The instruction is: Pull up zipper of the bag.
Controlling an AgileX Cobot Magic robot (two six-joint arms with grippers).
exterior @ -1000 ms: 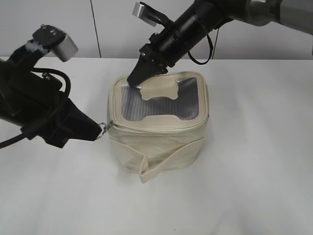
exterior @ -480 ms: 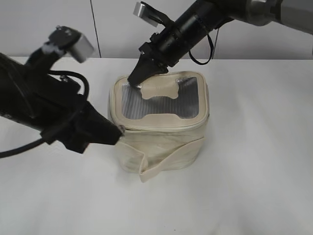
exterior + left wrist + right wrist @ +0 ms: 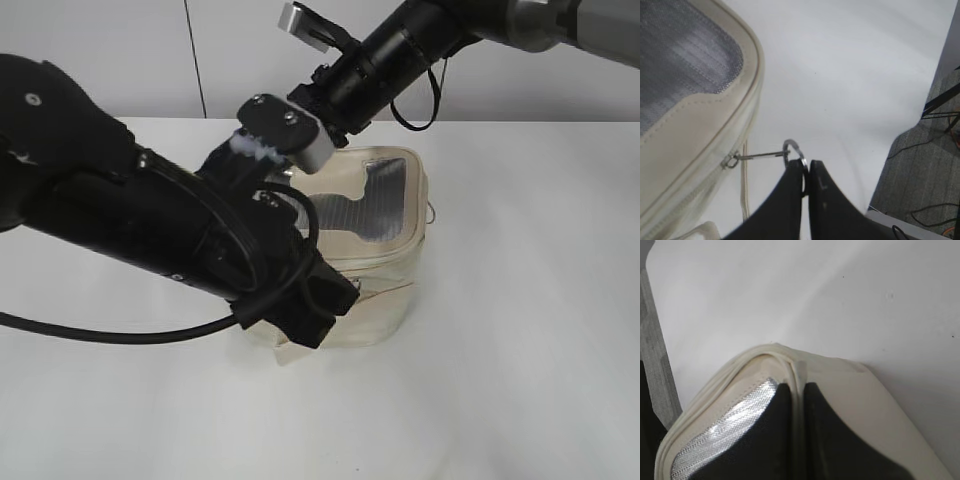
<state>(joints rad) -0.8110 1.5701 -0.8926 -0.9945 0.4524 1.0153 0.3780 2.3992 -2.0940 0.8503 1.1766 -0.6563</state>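
Exterior view: the bag point(image 3: 385, 250) sits mid-table on the white table point(image 3: 520, 380). The left arm point(image 3: 150, 225) lies across its front and hides much of the near wall, but the left gripper's tips show at the pull. The right arm point(image 3: 400, 50) reaches down from the upper right to the bag's far rim; its tips are hidden behind the left wrist camera point(image 3: 285, 130). The mesh lid panel point(image 3: 375, 200) is half visible. A small loop, perhaps the second pull, hangs at the bag's right edge; too small to confirm.

Left wrist view: the left gripper point(image 3: 807, 167) is closed, tips pinching the ring point(image 3: 795, 150) of a silver pull. The pull's shank runs nearly level from the ring leftward to the slider on the zipper point(image 3: 747, 107), which follows the lid edge. So the bag lies left of the tips, and the pull's long axis points away from the track. To the right is bare table, then the table edge with floor point(image 3: 930, 165) beyond: ample room, in my judgement, but the drag should follow the track rather than tug outward.

Right wrist view: the right gripper point(image 3: 797, 390) has its tips close together, clamping a cream ridge at the bag's rim beside the mesh, apparently bracing it. Open table beyond.
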